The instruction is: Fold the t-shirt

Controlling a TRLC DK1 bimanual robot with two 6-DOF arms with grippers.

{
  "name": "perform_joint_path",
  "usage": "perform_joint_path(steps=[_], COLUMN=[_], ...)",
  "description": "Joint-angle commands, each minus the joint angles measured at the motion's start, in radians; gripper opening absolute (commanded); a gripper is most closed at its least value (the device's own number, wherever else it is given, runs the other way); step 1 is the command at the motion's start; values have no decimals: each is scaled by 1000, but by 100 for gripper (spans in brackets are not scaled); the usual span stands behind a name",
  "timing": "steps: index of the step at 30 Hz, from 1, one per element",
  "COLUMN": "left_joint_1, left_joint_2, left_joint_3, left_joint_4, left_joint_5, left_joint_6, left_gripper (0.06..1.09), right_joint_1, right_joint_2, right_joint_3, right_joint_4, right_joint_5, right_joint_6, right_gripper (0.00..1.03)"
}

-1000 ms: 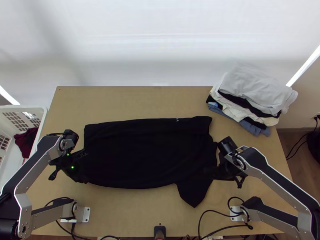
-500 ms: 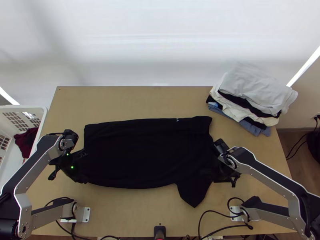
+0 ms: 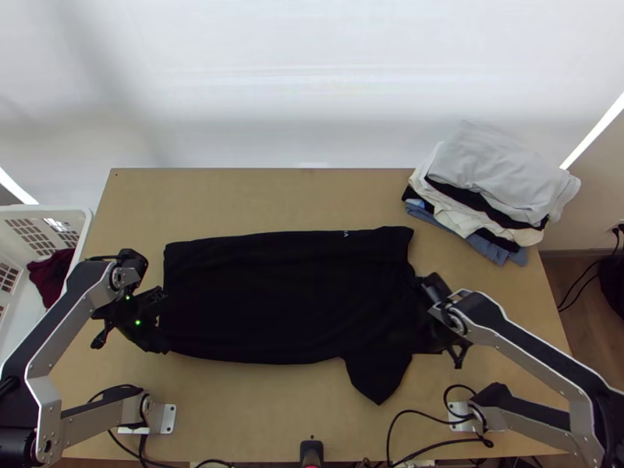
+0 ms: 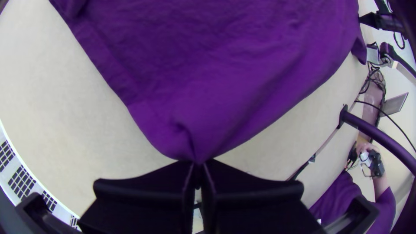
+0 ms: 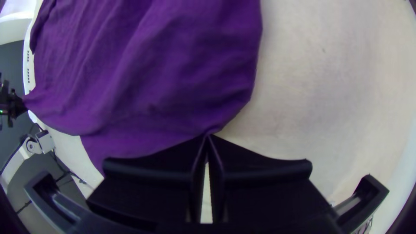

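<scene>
Black cloth t-shirt (image 3: 281, 296) spread mid-table, long axis side to side between the grippers. Left gripper (image 4: 198, 163) pinches its near-left corner; right gripper (image 5: 208, 136), nearer the loose sleeve flap (image 3: 378, 378), pinches the right edge. Likely next: near edge carried away from the bases. Bare light wooden table (image 3: 257, 195) beyond.

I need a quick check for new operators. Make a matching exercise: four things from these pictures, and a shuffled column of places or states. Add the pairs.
Things
1. Black t-shirt
2. Stack of clothes
3. Dark red cloth
4. Left end effector

Places or states
A. Shut on the black t-shirt
B. Inside the white basket
C. Across the table's middle
D. At the table's far right corner

Pairs: 1-C, 2-D, 3-B, 4-A
</scene>
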State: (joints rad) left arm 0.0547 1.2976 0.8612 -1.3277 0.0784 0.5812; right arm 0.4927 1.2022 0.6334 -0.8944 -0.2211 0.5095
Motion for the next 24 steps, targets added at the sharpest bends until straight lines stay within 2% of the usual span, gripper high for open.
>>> perform_joint_path(steps=[1,5,11,24], left_joint_1=[11,11,16,73], left_joint_2=[-1,2,23,89], left_joint_3=[15,39,124,249], left_joint_4=[-21,-7,30,174], left_joint_5=[8,23,61,64], left_joint_6=[22,14,-44,-141], left_gripper=[10,10,10,10], right_joint_1=[-65,-83,-63,-74], right_joint_2=[-41,-78,-87,33], right_joint_3=[-21,15,152,364], right_joint_4=[-46,-92,-130,-150], right_joint_5=[9,16,14,16], right_joint_6=[-58,-75,-55,-62], right_gripper=[3,3,3,3])
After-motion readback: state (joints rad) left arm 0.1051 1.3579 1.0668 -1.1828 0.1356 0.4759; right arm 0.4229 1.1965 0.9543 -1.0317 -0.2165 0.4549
